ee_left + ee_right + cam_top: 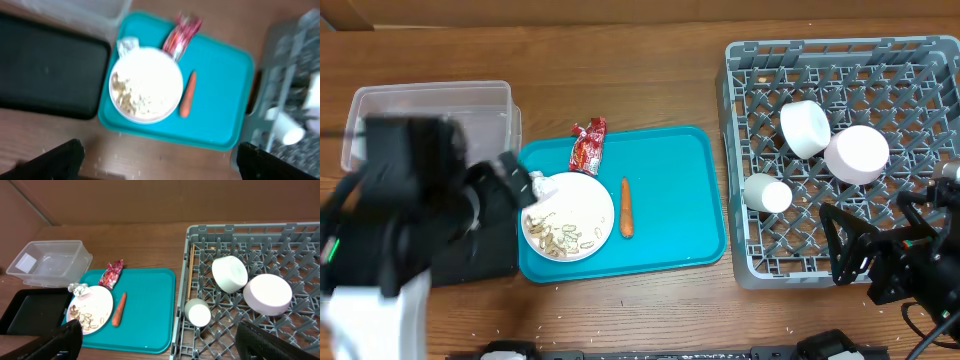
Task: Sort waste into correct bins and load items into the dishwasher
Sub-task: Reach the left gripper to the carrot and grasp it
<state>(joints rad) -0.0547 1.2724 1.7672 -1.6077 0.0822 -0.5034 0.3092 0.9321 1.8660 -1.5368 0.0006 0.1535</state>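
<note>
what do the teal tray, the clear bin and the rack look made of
Tray: likely plastic, smooth teal with a soft sheen and moulded rim. Clear bin: translucent plastic, the wood shows through. Rack: grey moulded plastic by the look, matte lattice with pegs.

Got a teal tray [670, 215] mid-table with a white plate [570, 212] of scraps, a carrot [627, 208] just right of it, a red wrapper [588, 146] up top, crumpled foil [542, 185] at the plate's rim. Clear tub [430, 108] far left, grey rack [900, 80] on the right holding a white bowl [805, 128], a second bowl [857, 154] just beside it, and a cup [766, 193]. Left arm [405, 190] all blurred.
</note>
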